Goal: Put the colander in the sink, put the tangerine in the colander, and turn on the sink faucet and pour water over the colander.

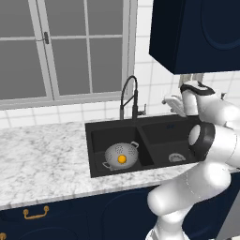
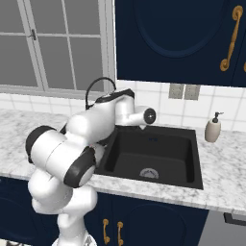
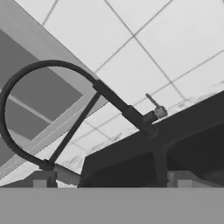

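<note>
**Ana:** Marble worktop (image 1: 42, 150) under the window, with the sink (image 1: 96, 129) set into it. Taking the sink as our landmark, what sits where, left to right?

**Ben:** Inside its left basin rests the colander (image 1: 121, 155), and the tangerine (image 1: 122, 159) lies in the colander's bowl. On the sink's back rim, between the two basins, rises the sink faucet (image 1: 130, 96); its small lever (image 3: 154, 103) sticks out from the base. Past the sink's right end stands a soap dispenser (image 2: 213, 129).

**Ana:** And the end effector (image 3: 109, 178)?

**Ben:** Spread about as wide as it goes, holding nothing, up near the faucet above the sink's back rim.

**Ana:** So the faucet step is in hand, I'd judge.

**Ben:** Agreed. Aim for the thin lever, not the coil, and push it gently. The spout looks to arch over the left basin, so check the water would land on the colander.
</note>
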Robot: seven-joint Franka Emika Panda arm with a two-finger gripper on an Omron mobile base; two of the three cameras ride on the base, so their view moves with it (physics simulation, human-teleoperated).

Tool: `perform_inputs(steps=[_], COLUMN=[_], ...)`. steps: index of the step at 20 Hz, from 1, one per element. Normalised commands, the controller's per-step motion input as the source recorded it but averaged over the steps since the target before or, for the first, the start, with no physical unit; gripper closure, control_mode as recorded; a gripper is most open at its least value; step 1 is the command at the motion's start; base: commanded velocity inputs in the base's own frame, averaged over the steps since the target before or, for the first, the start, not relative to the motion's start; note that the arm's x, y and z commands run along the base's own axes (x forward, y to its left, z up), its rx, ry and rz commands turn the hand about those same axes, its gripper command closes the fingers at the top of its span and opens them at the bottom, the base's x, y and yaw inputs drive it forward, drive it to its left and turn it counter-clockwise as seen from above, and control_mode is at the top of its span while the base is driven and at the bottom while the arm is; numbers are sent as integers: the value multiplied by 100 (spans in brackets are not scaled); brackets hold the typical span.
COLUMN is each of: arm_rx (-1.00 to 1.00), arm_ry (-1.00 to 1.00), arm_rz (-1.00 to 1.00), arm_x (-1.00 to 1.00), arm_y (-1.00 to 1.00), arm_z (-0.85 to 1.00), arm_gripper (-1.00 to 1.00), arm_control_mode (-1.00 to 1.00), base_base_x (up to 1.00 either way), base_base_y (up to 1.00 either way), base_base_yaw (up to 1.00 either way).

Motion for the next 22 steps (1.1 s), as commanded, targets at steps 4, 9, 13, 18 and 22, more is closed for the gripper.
perform_inputs(steps=[4,9,13,18,22], arm_rx=[0,0,0,0,0], arm_ry=[0,4,4,2,0], arm_rz=[10,9,10,10,8], arm_x=[74,66,67,53,29], arm_y=[9,0,0,17,30], arm_z=[-43,-44,-26,-18,-13], arm_gripper=[-100,-100,-100,-100,-100], arm_control_mode=[-100,-100,-100,-100,-100], base_base_x=[0,0,0,0,0], base_base_y=[0,0,0,0,0], base_base_yaw=[0,0,0,0,0])
